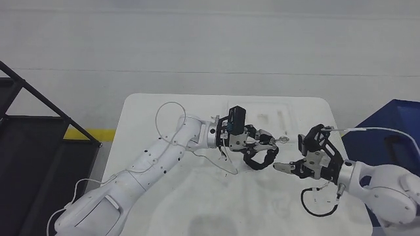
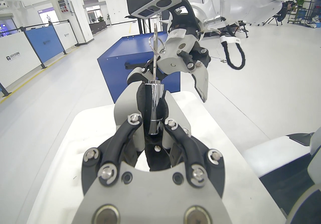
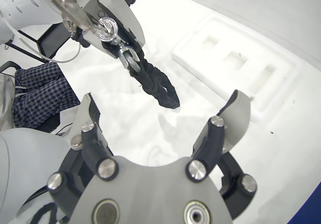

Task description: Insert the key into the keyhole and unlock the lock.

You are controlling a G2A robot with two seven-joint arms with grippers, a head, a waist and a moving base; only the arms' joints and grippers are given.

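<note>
One silver flat metal key (image 3: 75, 14) sits with its blade in the keyhole of the lock, its head standing out from the lock's round end face; a thin wire ring (image 2: 150, 43) passes through the head. The shiny chrome cylinder lock (image 3: 107, 30) is held in the air above the white table (image 3: 125, 122). From the end of the lock opposite the keyhole, a black fabric-covered cable loop (image 3: 158, 87) hangs down toward the table; contact with the surface cannot be made out.

The left gripper (image 2: 150, 99) is closed around the lock's barrel, one finger on each side, with the keyhole end projecting past its fingertips.

The right gripper (image 3: 163, 102) faces the keyhole end of the lock from a short way off. Its jaws are spread wide, and it grasps nothing and touches neither the lock nor the key.

A white foam tray with three square recesses (image 3: 190, 59) lies flat on the table, near the lock but apart from it, to one side of the hanging loop.
</note>
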